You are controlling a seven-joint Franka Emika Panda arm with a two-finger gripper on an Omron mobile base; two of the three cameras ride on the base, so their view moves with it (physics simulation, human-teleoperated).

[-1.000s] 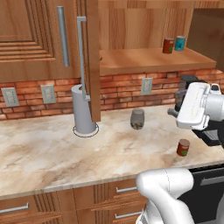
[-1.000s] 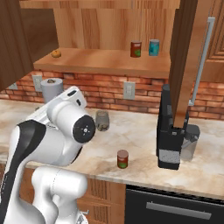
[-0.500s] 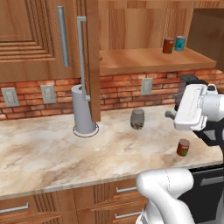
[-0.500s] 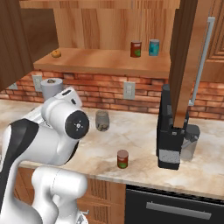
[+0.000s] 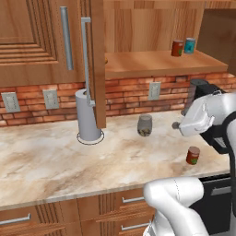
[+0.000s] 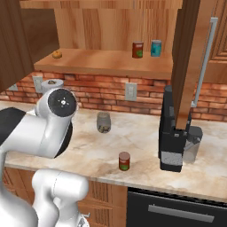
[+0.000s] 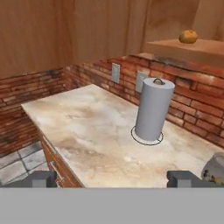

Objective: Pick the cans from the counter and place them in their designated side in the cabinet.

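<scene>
One red can [image 5: 177, 47] already stands on the cabinet shelf [image 5: 152, 62], in the upper right of the left base view, just beside a teal-blue can [image 5: 189, 45]. The second red can [image 5: 193, 155] remains on the table [image 5: 55, 161], at the right edge of the same view and near the table's front rim; in the right base view it sits low in the middle of the frame [image 6: 124, 161]. The step in hand is judged to be the approach to this remaining can.

The pincer [image 7: 112, 178] is spread wide and holds nothing. Its two dark fingertips [image 7: 40, 178] rise at the bottom of the hand view, which looks out over the table toward a grey paper-towel roll [image 7: 153, 109] in the middle right of that frame.

The arm rises from the lower right of the left base view, with its upper link bent across the right side of the frame above the remaining can. The wrist faces away from the can.

The next move calls for turning the wrist toward the can, lowering the spread pincer around its sides, then pressing shut. A glass jar [image 5: 144, 125] near mid-frame must be avoided.
</scene>
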